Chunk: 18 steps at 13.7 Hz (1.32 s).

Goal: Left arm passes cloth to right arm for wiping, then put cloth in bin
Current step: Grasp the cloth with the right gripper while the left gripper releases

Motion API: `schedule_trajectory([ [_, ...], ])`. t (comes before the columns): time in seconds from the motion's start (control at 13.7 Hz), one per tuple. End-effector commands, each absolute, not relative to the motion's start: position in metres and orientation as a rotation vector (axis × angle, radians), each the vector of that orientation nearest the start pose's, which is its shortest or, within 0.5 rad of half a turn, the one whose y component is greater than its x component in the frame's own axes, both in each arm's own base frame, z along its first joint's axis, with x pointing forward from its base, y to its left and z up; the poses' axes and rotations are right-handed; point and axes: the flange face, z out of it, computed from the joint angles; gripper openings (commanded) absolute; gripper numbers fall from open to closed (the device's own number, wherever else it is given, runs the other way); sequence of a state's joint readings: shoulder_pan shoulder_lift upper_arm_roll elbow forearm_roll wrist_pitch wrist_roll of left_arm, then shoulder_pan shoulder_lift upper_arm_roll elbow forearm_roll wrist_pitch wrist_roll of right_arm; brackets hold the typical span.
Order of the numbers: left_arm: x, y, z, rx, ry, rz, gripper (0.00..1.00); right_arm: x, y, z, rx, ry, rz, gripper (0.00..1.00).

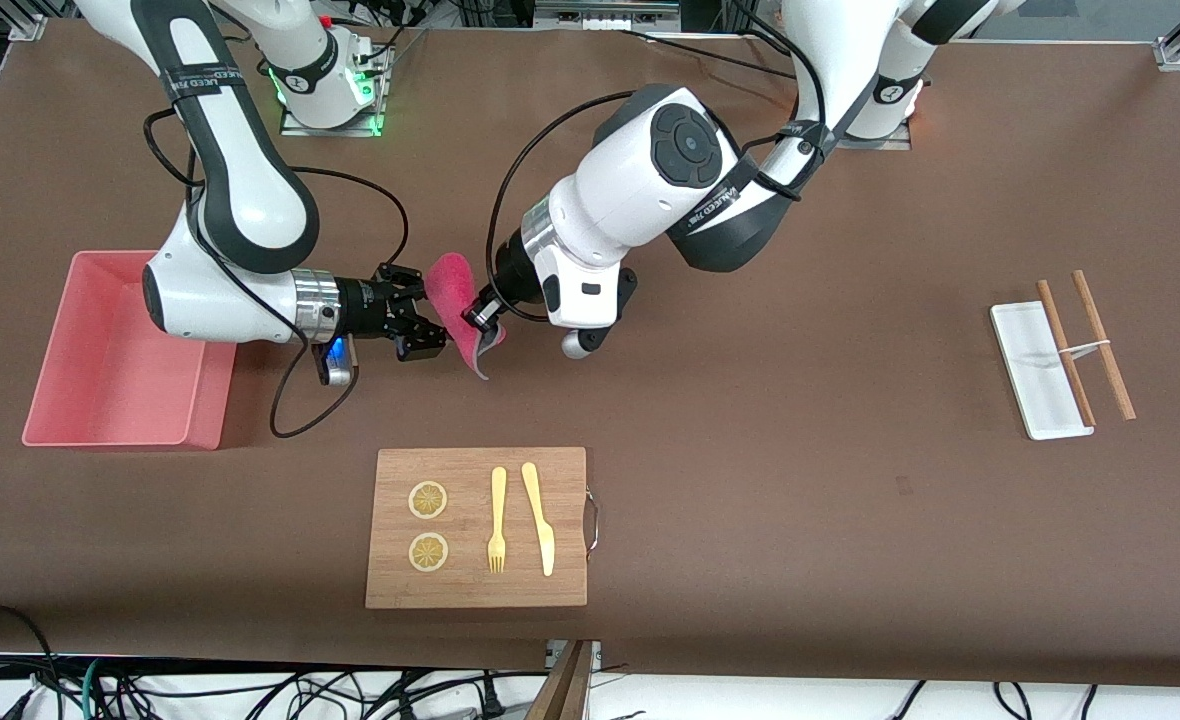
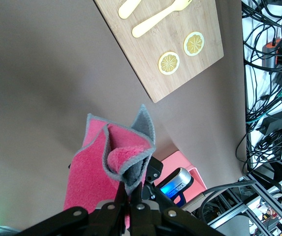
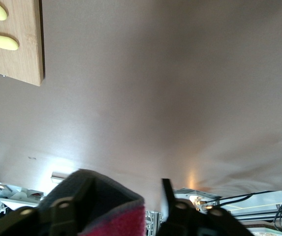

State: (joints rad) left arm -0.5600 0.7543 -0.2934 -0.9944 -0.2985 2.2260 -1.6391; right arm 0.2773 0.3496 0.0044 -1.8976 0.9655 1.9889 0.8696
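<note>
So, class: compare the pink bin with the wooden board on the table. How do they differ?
The bin is pink plastic with raised walls; the wooden board is flat, with a metal handle. The bin holds nothing visible; the board carries two lemon slices, a fork and a knife. The board lies nearer the front camera. Both are rectangular and similar in footprint.

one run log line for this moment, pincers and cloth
left pincer: shut on cloth | right pincer: open around cloth | bin: holds nothing

Right wrist view: cloth (image 3: 126, 219) cut off by the picture's edge. Front view: bin's (image 1: 100, 400) wall nearest the bases partly hidden behind the left arm.
</note>
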Motion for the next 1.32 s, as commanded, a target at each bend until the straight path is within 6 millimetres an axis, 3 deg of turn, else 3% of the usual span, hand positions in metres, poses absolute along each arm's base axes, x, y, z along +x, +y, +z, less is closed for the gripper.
schedule_trajectory([
  [0.0, 0.583, -0.542, 0.489, 2.139, 1.246, -0.367, 0.00, 0.567, 0.221, 0.323, -2.010, 1.338, 0.868, 0.29],
  [0.15, 0.584, -0.541, 0.488, 2.141, 1.247, -0.366, 0.00, 0.566, 0.222, 0.324, -2.005, 1.348, 0.882, 0.00],
  [0.29, 0.586, -0.538, 0.489, 2.137, 1.251, -0.365, 0.00, 0.567, 0.224, 0.327, -1.999, 1.361, 0.886, 0.00],
  [0.44, 0.593, -0.531, 0.489, 2.121, 1.264, -0.377, 0.16, 0.568, 0.224, 0.328, -1.998, 1.361, 0.885, 0.00],
  [0.73, 0.593, -0.529, 0.493, 2.119, 1.263, -0.376, 0.19, 0.568, 0.225, 0.328, -2.002, 1.357, 0.883, 0.00],
  [0.8, 0.595, -0.526, 0.493, 2.114, 1.270, -0.379, 0.64, 0.568, 0.225, 0.328, -2.003, 1.353, 0.882, 0.00],
  [0.88, 0.597, -0.523, 0.493, 2.121, 1.269, -0.358, 1.00, 0.568, 0.227, 0.329, -2.006, 1.348, 0.881, 0.00],
  [1.02, 0.603, -0.511, 0.504, 2.117, 1.274, -0.333, 1.00, 0.566, 0.233, 0.329, -2.018, 1.336, 0.881, 0.00],
  [1.1, 0.616, -0.491, 0.509, 2.103, 1.297, -0.324, 1.00, 0.565, 0.235, 0.328, -2.026, 1.334, 0.879, 0.00],
  [1.24, 0.624, -0.466, 0.517, 2.174, 1.280, -0.331, 1.00, 0.561, 0.247, 0.323, -2.066, 1.317, 0.877, 0.00],
])
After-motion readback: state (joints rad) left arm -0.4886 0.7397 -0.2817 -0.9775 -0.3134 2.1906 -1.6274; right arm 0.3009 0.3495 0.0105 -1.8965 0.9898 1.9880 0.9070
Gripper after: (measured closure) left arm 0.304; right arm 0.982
